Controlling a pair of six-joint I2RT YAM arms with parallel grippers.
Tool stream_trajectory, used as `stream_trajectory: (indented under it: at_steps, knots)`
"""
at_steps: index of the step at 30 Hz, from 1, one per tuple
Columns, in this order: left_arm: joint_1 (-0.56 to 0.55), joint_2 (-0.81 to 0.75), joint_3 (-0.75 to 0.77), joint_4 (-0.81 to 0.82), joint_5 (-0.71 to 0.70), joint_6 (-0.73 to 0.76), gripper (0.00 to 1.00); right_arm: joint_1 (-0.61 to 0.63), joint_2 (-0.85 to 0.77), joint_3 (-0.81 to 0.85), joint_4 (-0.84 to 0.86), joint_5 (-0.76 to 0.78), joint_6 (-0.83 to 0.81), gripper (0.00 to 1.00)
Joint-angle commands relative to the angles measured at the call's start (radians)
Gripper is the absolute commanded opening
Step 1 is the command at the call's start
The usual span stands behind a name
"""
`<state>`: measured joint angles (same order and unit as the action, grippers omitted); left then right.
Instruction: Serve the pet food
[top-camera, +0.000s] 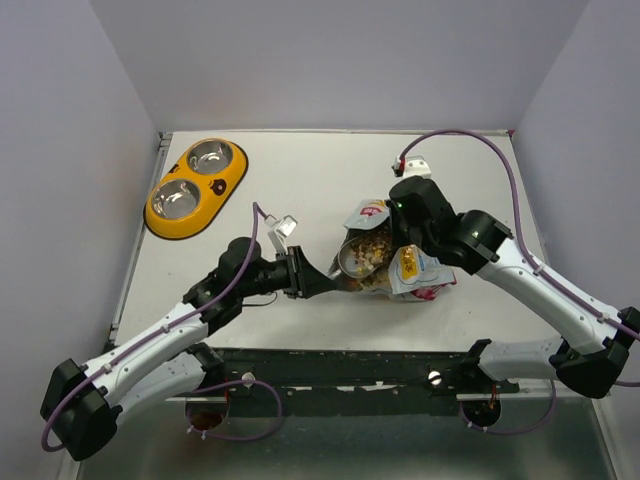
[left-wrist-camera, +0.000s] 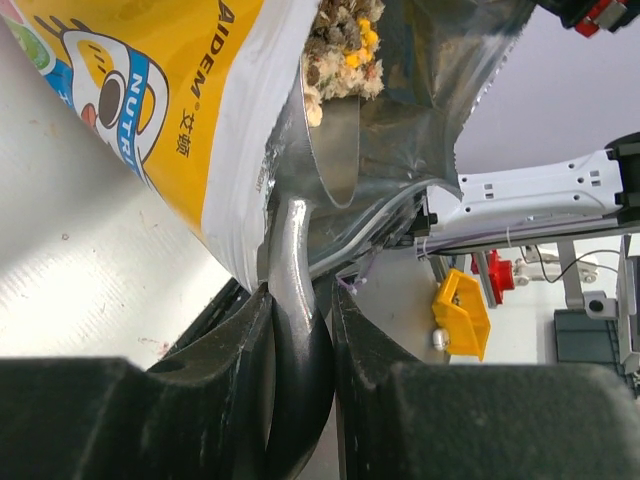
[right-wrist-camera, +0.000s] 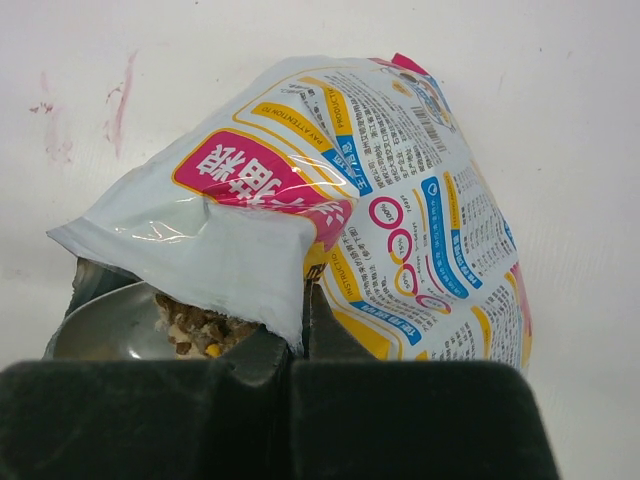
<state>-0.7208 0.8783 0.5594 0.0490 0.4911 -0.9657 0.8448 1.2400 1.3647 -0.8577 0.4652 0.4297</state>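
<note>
Now the left claw (left-wrist-camera: 300, 300) clenches the scoop (left-wrist-camera: 335, 150) handle, its cup pointing right into kibble (top-camera: 372, 250) inside the pouch (right-wrist-camera: 400, 200) at centre counter (top-camera: 300, 180), whose lip the right claw (right-wrist-camera: 303, 335) pinches; the dishes lie upper left, nearer the left arm (top-camera: 170, 330).

One pouch (top-camera: 368, 213), one scoop (top-camera: 352, 262) — two bowls (top-camera: 216, 186)

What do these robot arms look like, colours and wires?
The left arm and right arm have white links between chunky black joints, each trailed by a purple cable. A white camera block sits near each wrist. The left gripper and right gripper are black, with blocky fingers. A green light dots the right arm.
</note>
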Motion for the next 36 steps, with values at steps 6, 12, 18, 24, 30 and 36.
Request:
stream_trajectory:
  at_steps: [6, 12, 18, 24, 30, 36]
  knots:
    - [-0.012, -0.085, -0.104, 0.12, -0.072, -0.033, 0.0, -0.018, -0.027, 0.083, 0.003, 0.082, 0.006, 0.01]
    - [0.004, -0.095, -0.173, 0.197, -0.148, -0.002, 0.0, -0.019, -0.037, 0.068, 0.016, 0.082, 0.0, 0.01]
    - [-0.005, -0.117, -0.148, 0.183, -0.1, -0.053, 0.0, -0.018, -0.036, 0.07, 0.009, 0.058, 0.003, 0.01]
    - [0.006, -0.183, -0.173, 0.1, -0.049, -0.086, 0.0, -0.02, -0.028, 0.08, 0.009, 0.064, -0.022, 0.01]
    - [0.027, -0.2, -0.086, -0.122, -0.02, -0.106, 0.0, -0.018, -0.033, 0.073, 0.008, 0.047, -0.016, 0.01]
    - [0.069, -0.223, -0.062, -0.13, 0.04, -0.197, 0.0, -0.02, -0.04, 0.073, 0.006, 0.043, -0.017, 0.01]
